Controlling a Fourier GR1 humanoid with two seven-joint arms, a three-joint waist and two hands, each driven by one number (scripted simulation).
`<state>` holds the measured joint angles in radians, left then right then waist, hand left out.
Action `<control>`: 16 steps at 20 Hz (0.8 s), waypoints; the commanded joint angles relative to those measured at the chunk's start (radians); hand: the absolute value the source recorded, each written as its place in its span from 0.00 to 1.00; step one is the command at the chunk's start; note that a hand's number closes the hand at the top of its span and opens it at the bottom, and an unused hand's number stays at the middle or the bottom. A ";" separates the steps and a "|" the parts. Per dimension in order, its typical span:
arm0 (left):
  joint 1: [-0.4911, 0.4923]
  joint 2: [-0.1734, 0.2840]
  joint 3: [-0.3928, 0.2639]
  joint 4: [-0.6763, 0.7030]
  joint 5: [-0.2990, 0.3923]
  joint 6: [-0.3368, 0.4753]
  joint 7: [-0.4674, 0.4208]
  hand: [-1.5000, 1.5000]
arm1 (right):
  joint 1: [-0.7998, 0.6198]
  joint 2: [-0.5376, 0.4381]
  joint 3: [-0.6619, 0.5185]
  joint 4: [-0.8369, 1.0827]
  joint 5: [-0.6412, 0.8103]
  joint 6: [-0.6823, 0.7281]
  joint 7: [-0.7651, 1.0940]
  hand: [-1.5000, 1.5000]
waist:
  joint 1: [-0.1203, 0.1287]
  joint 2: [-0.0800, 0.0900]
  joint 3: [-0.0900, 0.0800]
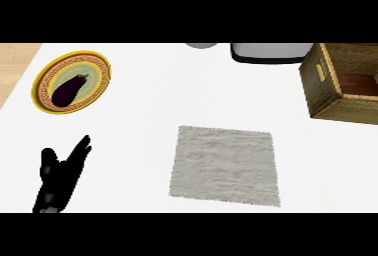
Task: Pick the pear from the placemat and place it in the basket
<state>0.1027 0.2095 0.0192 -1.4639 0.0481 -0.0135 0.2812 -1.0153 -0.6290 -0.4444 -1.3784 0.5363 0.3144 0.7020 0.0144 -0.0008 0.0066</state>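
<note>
We see the left hand (60,175) resting low at the left of the white desk (148,100), fingers straight and spread, holding nothing. Beside it lies a bare grey placemat (225,166); an aubergine (69,90) sits on a yellow-rimmed plate (44,102). The wicker basket (325,95) stands far right. No pear shows.

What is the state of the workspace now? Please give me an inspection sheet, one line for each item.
Surface: white counter, wooden floor at far left.
Job's things: grey placemat bare, no pear seen; wicker basket at right edge, partly cut off.
Clutter: yellow-rimmed plate with an eggplant; two grey objects at the top edge, cut off.
Hands: left hand open, resting at lower left; right hand not in view.
Cables: nothing seen.
Surroundings: nothing seen.
</note>
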 commanded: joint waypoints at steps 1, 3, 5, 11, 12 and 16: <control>0.060 -0.037 -0.041 -0.053 0.001 -0.004 0.040 0.50 | 0.021 -0.019 0.005 0.139 0.026 -0.074 -0.125 1.00 | 0.005 0.004 -0.006; 0.056 -0.033 -0.033 -0.015 -0.017 0.005 0.032 0.50 | -0.015 -0.029 -0.005 0.229 0.019 -0.103 -0.166 1.00 | 0.007 0.005 -0.006; 0.002 -0.013 0.013 0.075 0.013 -0.024 0.001 0.50 | 0.015 0.005 -0.017 0.259 0.011 -0.146 -0.186 1.00 | 0.000 0.006 -0.007; -0.018 -0.028 0.003 0.050 -0.012 0.005 0.034 0.50 | 0.081 0.005 -0.137 0.407 -0.086 -0.217 -0.341 1.00 | -0.005 0.007 -0.006; 0.015 -0.069 -0.023 0.071 -0.030 0.020 -0.009 0.50 | 0.005 -0.008 -0.103 0.419 -0.077 -0.207 -0.290 1.00 | -0.001 0.005 -0.007; 0.032 -0.044 -0.007 0.081 -0.027 -0.011 -0.047 0.50 | 0.035 -0.049 -0.129 0.562 -0.095 -0.218 -0.412 1.00 | 0.004 0.007 -0.006</control>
<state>0.1021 0.1822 0.0177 -1.4508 0.0191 -0.0096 0.2537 -0.9797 -0.6530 -0.5568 -0.9198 0.4581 0.1136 0.3610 0.0169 -0.0006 0.0083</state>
